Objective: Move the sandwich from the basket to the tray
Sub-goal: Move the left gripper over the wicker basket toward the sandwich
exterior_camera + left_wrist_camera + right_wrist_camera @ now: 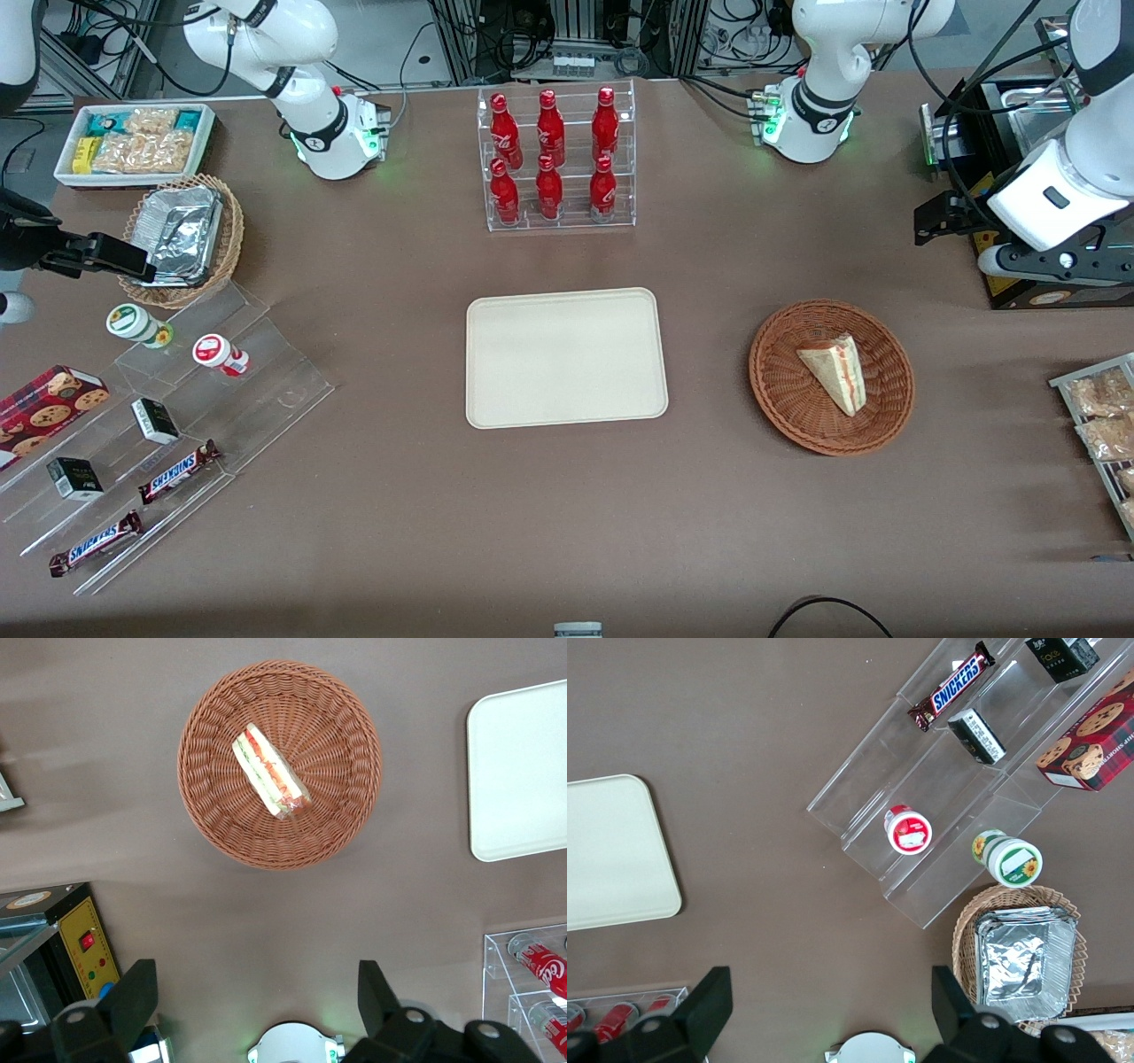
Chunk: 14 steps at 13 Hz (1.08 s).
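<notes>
The sandwich (pixel 837 370), a pale triangular wedge with a red and yellowish stripe, lies in the round reddish-brown basket (pixel 784 390) toward the working arm's end of the table. The cream tray (pixel 567 354) lies flat and bare at the table's middle, beside the basket. My left gripper (pixel 939 220) hangs high above the table, farther from the front camera than the basket, and touches nothing. In the left wrist view the gripper (pixel 257 997) is open and empty, well apart from the sandwich (pixel 270 773), the basket (pixel 341 819) and the tray (pixel 523 771).
A clear rack of red bottles (pixel 554 159) stands farther from the front camera than the tray. A black box with a yellow panel (pixel 1010 285) sits under the working arm. Snack packets (pixel 1103 416) lie at that end. Acrylic steps with snacks (pixel 177 416), a foil-filled tan basket (pixel 182 235) and a white bin (pixel 133 142) are toward the parked arm's end.
</notes>
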Each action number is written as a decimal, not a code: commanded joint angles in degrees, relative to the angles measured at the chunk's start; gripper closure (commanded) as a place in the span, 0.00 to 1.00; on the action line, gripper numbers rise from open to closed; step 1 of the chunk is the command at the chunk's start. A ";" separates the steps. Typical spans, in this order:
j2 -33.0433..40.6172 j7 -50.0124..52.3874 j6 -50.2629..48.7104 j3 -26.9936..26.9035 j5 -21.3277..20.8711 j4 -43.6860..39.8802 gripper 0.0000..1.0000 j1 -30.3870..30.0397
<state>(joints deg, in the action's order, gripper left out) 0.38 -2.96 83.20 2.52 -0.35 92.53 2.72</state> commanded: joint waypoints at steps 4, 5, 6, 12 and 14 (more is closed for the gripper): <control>-1.07 -2.84 2.47 -0.41 0.00 3.42 0.00 0.35; -1.08 -2.84 5.19 -0.41 -0.01 5.70 0.00 0.27; -0.90 -2.84 8.17 -0.41 -0.09 8.95 0.00 0.27; -0.99 -0.91 34.79 -0.50 -0.18 28.99 0.00 -0.09; -1.78 3.81 41.83 -0.50 -0.18 32.96 0.00 -0.09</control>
<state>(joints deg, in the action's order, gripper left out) -2.20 -2.84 119.79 2.10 -0.33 121.60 2.59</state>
